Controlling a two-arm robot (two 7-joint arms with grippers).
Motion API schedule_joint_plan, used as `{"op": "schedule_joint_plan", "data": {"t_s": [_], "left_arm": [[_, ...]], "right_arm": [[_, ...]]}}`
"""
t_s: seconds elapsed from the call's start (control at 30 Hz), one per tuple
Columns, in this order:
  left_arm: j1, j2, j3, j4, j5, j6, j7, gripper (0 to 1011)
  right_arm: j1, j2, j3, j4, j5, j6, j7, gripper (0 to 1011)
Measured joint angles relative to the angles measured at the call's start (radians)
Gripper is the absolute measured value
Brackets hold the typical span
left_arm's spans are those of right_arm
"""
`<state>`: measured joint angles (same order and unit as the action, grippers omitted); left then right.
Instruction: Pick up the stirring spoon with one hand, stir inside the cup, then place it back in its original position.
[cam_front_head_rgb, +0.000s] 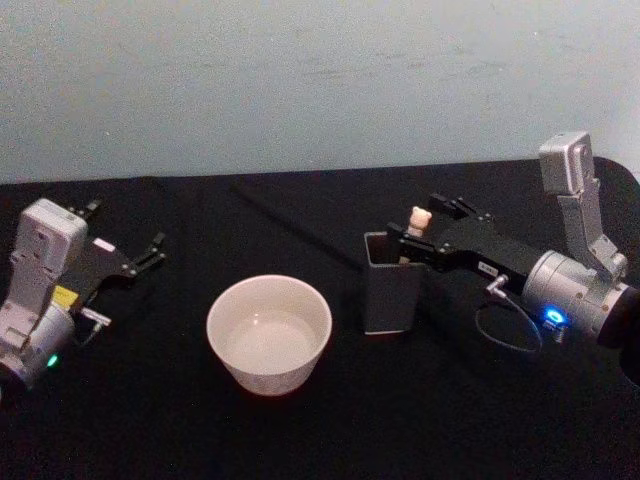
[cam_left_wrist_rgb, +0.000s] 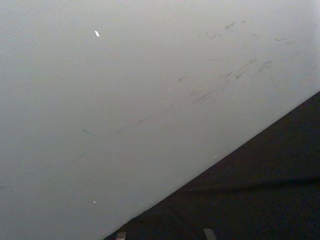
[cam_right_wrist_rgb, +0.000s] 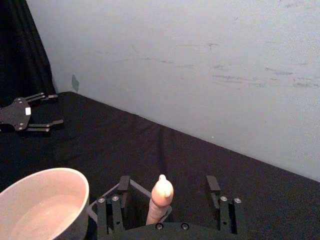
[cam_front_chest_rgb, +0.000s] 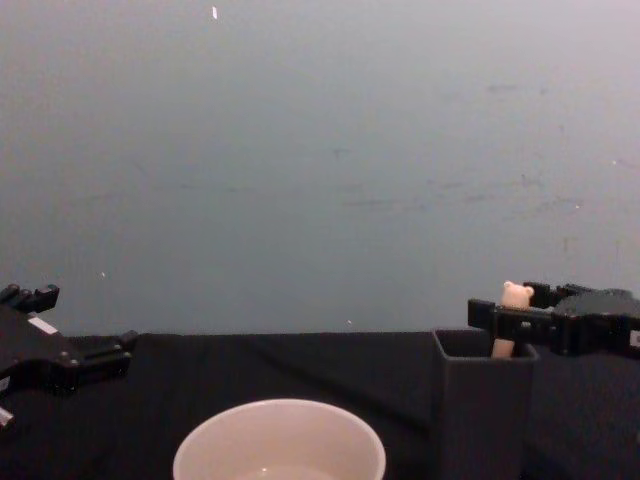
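Black-draped surface (cam_front_head_rgb: 300, 430) under a pale wall (cam_front_head_rgb: 300, 80). Right tool (cam_right_wrist_rgb: 166, 184) sits over the dark holder (cam_front_head_rgb: 388, 295), fingers spread either side of the bear-head handle of the stirring spoon (cam_front_head_rgb: 420, 217), apparently not touching it; likely lined up to pinch. Spoon stands in the holder, just beside the cup (cam_front_head_rgb: 265, 372). Left tool (cam_front_head_rgb: 150, 250) parked far left, spread.

Cup (cam_front_head_rgb: 268, 374) left of holder (cam_front_head_rgb: 388, 300), stirring spoon (cam_front_head_rgb: 420, 218) standing in holder, both on table (cam_front_head_rgb: 150, 420)
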<state>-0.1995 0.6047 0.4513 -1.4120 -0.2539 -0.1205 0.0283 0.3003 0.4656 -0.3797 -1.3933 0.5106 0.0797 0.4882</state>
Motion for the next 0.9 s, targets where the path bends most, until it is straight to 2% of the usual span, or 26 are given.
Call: {"op": "schedule_joint_plan", "data": {"t_s": [0.07,0.3,0.37,0.47,0.53,0.57,0.67,0.7,0.83,0.9], "left_arm": [[0.000,0.000,0.000,0.000,0.000,0.000,0.000,1001],[0.000,0.000,0.000,0.000,0.000,0.000,0.000,1001],[0.000,0.000,0.000,0.000,0.000,0.000,0.000,1001],[0.000,0.000,0.000,0.000,0.000,0.000,0.000,1001],[0.000,0.000,0.000,0.000,0.000,0.000,0.000,1001],[0.000,0.000,0.000,0.000,0.000,0.000,0.000,1001],[0.000,0.000,0.000,0.000,0.000,0.000,0.000,1001],[0.000,0.000,0.000,0.000,0.000,0.000,0.000,1002],[0.000,0.000,0.000,0.000,0.000,0.000,0.000,1001],[0.000,0.000,0.000,0.000,0.000,0.000,0.000,1001]], "right_arm": [[0.000,0.000,0.000,0.000,0.000,0.000,0.000,925],[0.000,0.000,0.000,0.000,0.000,-0.001,0.000,716],[0.000,0.000,0.000,0.000,0.000,-0.001,0.000,706],[0.000,0.000,0.000,0.000,0.000,-0.001,0.000,562],[0.000,0.000,0.000,0.000,0.000,-0.001,0.000,514],[0.000,0.000,0.000,0.000,0.000,-0.001,0.000,453],[0.000,0.000,0.000,0.000,0.000,-0.001,0.000,390],[0.000,0.000,0.000,0.000,0.000,-0.001,0.000,334],[0.000,0.000,0.000,0.000,0.000,-0.001,0.000,234],[0.000,0.000,0.000,0.000,0.000,-0.001,0.000,226]]}}
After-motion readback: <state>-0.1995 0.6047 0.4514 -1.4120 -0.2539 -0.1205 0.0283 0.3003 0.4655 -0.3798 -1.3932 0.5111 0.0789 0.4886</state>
